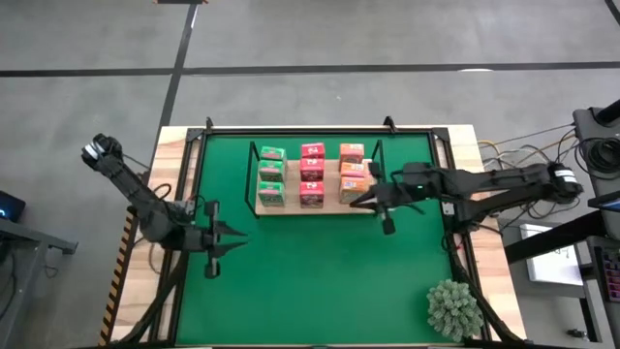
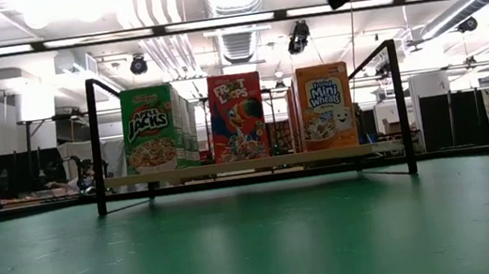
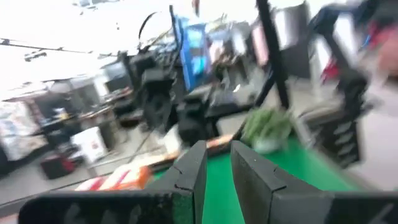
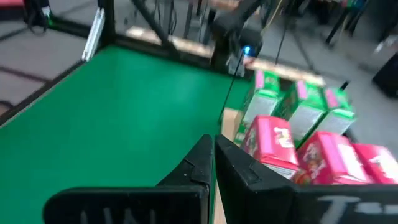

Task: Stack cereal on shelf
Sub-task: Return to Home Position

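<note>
Clenched on nothing, the right tool hangs beside the shelf, the left tool well apart, narrowly parted, empty, since all cereal stands shelved.

Cereal in rows on shelf

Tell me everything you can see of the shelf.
The shelf is a flat light-wood board with a thin black wire frame rising at each end. It is held level above the green mat. Nine toy cereal boxes stand upright on it in three rows of three: green Apple Jacks, red Froot Loops in the middle, orange Frosted Mini-Wheats. The right gripper hangs raised near the orange end, not touching the shelf.
</note>
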`<state>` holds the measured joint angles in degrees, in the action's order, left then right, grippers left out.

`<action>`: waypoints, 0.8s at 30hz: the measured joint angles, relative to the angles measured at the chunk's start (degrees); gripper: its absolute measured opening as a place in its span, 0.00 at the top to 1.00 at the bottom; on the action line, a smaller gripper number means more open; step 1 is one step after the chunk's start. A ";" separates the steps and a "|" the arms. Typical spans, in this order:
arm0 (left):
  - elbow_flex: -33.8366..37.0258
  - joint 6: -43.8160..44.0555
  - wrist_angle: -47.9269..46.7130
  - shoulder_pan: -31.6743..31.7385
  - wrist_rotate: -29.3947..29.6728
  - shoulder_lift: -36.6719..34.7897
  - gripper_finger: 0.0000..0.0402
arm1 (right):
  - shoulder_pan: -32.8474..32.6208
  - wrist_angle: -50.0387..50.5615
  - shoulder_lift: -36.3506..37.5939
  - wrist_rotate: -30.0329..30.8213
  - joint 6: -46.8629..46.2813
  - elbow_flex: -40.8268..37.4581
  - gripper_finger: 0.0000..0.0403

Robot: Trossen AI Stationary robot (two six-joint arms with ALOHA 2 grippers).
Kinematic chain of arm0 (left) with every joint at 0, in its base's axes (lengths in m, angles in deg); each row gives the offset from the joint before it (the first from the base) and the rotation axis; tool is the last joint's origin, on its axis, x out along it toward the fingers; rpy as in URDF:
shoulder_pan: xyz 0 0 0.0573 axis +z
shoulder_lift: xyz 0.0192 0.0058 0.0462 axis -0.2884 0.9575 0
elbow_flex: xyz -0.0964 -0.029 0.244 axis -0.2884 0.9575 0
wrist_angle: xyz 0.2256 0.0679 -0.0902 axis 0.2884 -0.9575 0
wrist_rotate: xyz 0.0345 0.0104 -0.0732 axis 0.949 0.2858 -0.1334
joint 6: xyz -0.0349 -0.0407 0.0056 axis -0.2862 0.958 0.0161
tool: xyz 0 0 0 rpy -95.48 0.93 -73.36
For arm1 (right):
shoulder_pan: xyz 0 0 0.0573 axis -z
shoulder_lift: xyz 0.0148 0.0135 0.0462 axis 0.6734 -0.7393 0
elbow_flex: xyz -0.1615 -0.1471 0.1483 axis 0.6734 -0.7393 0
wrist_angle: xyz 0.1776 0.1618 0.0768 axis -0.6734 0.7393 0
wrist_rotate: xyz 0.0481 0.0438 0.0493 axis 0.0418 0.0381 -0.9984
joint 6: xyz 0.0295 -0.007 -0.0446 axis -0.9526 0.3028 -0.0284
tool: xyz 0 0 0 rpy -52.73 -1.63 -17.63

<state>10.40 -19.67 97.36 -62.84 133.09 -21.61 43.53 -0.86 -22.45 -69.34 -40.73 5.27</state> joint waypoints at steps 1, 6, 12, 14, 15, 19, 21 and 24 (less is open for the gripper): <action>0.13 -0.61 -1.56 1.15 0.01 -0.17 0.86 | -0.01 -1.60 1.64 -0.04 0.22 -1.69 0.98; -0.35 -0.43 -10.86 6.87 -0.02 -2.63 0.86 | -0.08 -4.46 10.19 -0.26 0.72 -7.60 0.98; -2.26 0.68 -20.25 12.08 -1.76 -9.98 0.86 | -0.08 -4.55 19.23 -0.23 0.22 -12.68 0.98; -2.04 2.27 -22.88 13.04 -3.01 -12.91 0.86 | -0.08 -4.90 21.80 -0.21 0.22 -14.47 0.98; -1.64 3.23 -23.94 13.31 -3.30 -14.47 0.86 | -0.08 -4.88 23.04 -0.21 0.22 -15.34 0.98; 0.85 8.27 -27.26 13.53 -3.60 -19.90 0.86 | -0.08 -4.89 27.64 -0.19 0.24 -18.71 0.98; 2.62 10.00 -27.79 13.53 -3.69 -22.44 0.86 | -0.08 -4.92 29.53 -0.20 0.22 -20.33 0.98; 5.68 11.55 -27.73 13.53 -3.71 -26.24 0.86 | -0.08 -4.82 32.79 -0.19 0.31 -22.59 0.98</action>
<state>16.08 -8.11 69.63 -49.32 129.39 -47.85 43.46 -5.69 10.34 -69.53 -40.43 -17.33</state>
